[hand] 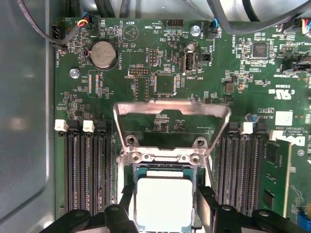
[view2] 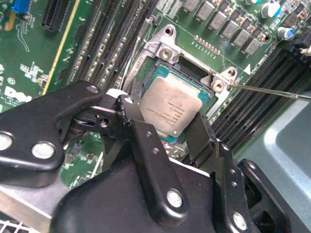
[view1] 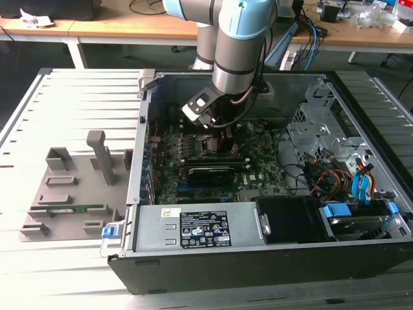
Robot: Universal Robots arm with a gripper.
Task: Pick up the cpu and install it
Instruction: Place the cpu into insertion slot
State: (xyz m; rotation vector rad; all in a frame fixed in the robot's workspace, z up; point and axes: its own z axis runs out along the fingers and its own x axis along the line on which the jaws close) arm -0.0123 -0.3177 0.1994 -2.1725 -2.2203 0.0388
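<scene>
I'm looking at a slatted metal table [view1: 84, 97] with an open computer case [view1: 193, 274] lying on its side across it. In the exterior view the case takes up the middle and that view's right. A grey plastic holder tray [view1: 71, 194] lies on the table to the view's left, just beside the case wall.

The arm [view1: 242, 45] reaches down from above into the case, and its wrist hangs over the green motherboard [view1: 258, 174].

In the first wrist view I can see the hinged metal frame [hand: 170, 109] of the socket standing open. Rows of black memory slots [hand: 87, 170] run along both sides of the socket. A round coin battery [hand: 103, 53] sits further up the board, well apart from the socket.

The gripper [view2: 163, 116] is right over the socket. Its two black fingers [view2: 141, 141] are part open on opposite sides of the cpu [view2: 171, 104], so I read it as not yet clamped on the chip. The cpu faces silver side up, inside the outline of the socket. In the second wrist view it looks slightly tilted, and its lower corner looks to be raised off the socket bed. I cannot tell whether it is fully seated.
</scene>
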